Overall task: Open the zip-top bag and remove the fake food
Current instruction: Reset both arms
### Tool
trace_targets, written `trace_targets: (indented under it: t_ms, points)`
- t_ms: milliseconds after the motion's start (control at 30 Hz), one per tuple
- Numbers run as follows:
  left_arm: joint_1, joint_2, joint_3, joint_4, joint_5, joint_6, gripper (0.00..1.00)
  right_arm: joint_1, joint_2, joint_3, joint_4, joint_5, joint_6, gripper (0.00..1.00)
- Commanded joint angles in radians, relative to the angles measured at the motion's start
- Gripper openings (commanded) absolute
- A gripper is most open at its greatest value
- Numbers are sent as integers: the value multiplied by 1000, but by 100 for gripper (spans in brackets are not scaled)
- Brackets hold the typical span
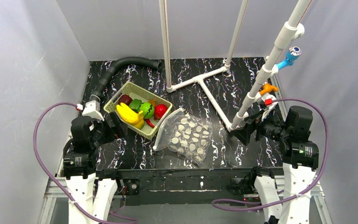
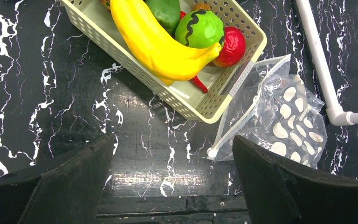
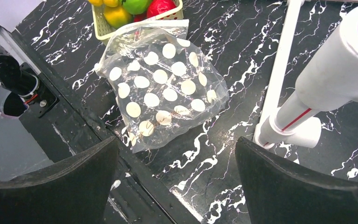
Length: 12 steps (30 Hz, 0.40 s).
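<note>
Top view: the zip-top bag (image 1: 186, 136) lies limp mid-table, just beside the slotted basket (image 1: 116, 96) holding the fake food (image 1: 147, 110). Emptying looks done; any recheck should pinch the bag's mouth edge.

Left wrist view: the left gripper (image 2: 172, 140) hovers released, near the basket.

Right wrist view: the right gripper (image 3: 177, 142) hangs released, tilted over the bag.

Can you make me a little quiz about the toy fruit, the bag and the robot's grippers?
1. True or false: the banana lies in the basket.
2. Where is the dotted bag? A in the basket; B on the table beside the basket; C in a gripper.
3. Fill in: the left gripper and right gripper are both ____.
Key: 1 true; 2 B; 3 open.
</note>
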State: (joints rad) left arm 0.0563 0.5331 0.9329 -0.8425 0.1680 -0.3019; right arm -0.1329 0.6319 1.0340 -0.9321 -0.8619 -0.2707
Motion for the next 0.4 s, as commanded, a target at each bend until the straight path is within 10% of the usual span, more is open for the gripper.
trace_targets:
  t_ms: [0,367]
  points:
    - [-6,-10,31,-14,13,35,98,-15,-11,6,37,-6,21,100]
    - [-13,-15,25,-4,68,42,98,-35,-14,-18,32,-62,-4,100]
